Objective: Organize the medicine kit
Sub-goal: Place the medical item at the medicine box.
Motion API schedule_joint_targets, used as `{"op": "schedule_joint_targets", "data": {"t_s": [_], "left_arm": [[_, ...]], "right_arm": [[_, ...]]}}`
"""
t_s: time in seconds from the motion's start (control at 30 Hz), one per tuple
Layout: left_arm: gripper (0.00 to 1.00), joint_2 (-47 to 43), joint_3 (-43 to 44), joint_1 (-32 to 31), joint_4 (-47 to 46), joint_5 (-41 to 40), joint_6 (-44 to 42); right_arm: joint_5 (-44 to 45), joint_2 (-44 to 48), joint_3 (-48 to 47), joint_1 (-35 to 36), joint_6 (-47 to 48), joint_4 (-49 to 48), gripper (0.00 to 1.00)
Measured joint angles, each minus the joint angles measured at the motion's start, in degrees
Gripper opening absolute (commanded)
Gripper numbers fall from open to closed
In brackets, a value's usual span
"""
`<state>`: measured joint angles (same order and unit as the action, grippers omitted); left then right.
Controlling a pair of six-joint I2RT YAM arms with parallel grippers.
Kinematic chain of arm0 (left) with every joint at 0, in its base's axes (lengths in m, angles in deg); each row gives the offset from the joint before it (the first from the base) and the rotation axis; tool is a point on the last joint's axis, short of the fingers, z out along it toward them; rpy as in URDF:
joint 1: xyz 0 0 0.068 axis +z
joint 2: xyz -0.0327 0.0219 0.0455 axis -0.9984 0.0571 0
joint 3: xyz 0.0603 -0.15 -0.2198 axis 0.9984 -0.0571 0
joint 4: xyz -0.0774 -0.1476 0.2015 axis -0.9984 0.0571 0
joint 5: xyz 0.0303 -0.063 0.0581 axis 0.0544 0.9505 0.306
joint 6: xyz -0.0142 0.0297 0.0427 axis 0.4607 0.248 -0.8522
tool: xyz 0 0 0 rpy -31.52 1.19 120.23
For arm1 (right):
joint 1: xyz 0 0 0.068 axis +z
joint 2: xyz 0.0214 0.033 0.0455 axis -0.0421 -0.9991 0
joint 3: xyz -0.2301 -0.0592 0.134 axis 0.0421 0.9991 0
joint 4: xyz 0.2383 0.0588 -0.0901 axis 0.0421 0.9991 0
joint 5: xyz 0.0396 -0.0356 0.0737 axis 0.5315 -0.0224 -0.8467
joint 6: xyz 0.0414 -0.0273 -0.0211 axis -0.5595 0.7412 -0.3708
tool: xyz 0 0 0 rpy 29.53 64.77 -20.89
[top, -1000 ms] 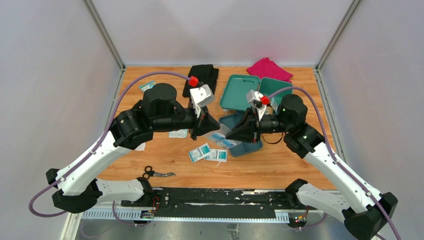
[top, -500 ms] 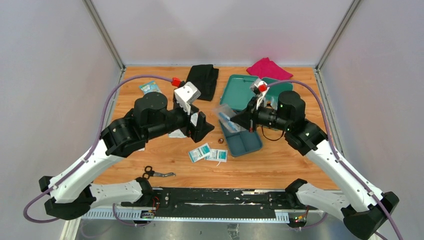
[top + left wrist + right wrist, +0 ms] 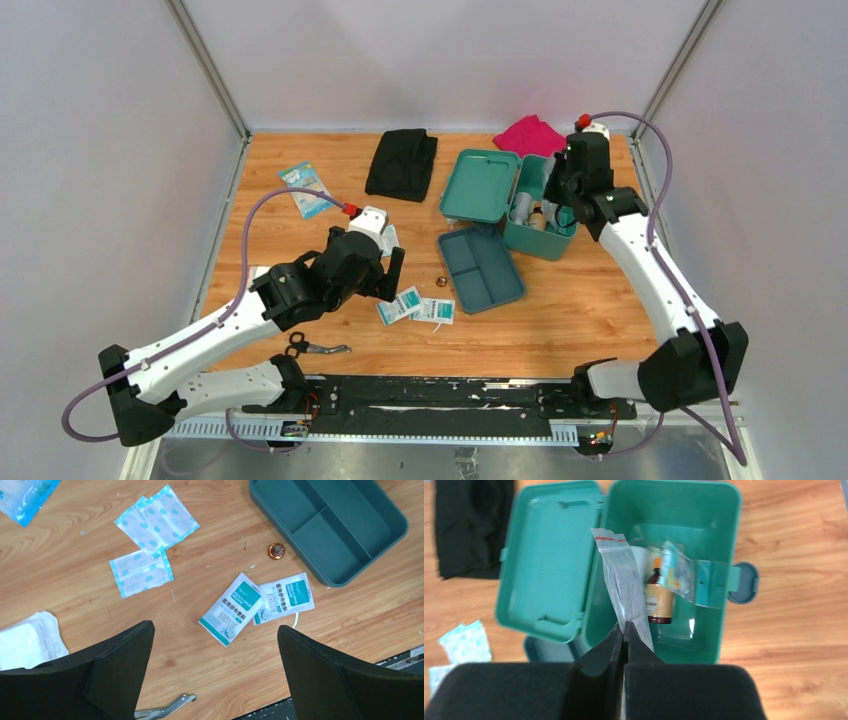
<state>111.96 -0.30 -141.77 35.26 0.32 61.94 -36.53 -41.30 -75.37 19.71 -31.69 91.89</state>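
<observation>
Below my right gripper (image 3: 624,628) the medicine kit (image 3: 720,515) is teal-green, with a brown bottle (image 3: 658,599) inside; the clear bag (image 3: 620,575) between the black fingers (image 3: 596,666) has a red strip. Ahead of my left gripper (image 3: 214,631) I see white-and-teal sachets (image 3: 234,608), pale blue dotted packets (image 3: 157,520), a darker grey-teal tray (image 3: 331,541), a coppery disc (image 3: 275,551), orange-brown wood-grain table (image 3: 65,565).

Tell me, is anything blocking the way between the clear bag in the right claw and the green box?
Nothing visible does. The right gripper is shut on the bag, which hangs over the open box. The lid lies folded back beside it, and the bottle inside leaves bare floor.
</observation>
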Motion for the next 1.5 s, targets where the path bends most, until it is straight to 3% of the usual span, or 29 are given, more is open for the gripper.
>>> {"op": "schedule_joint_targets", "data": {"t_s": [0.2,0.43,0.73,0.93,1.5], "left_arm": [[1.0,-0.2,-2.4,0.1,-0.2,-2.1,3.6],[1.0,-0.4,-3.2,2.1,0.6,-5.4,6.2],[1.0,-2.6,-6.4,7.4,3.0,-6.3,8.8],[1.0,-2.7,-7.1,10.7,3.6,-6.1,9.9],[1.0,-0.2,-7.4,16.1,8.4,-9.0,13.5]], "right_arm": [[2.2,-10.8,-4.4,-7.5,-2.1,1.7,0.0],[2.6,-21.2,-8.8,-9.2,-2.0,2.1,0.01],[-1.7,-27.7,-12.3,-9.5,-0.8,3.1,0.26],[-8.1,-26.3,-11.9,-9.5,-0.2,2.8,0.48],[-17.3,0.7,1.6,-10.2,-2.6,0.6,0.48]]}}
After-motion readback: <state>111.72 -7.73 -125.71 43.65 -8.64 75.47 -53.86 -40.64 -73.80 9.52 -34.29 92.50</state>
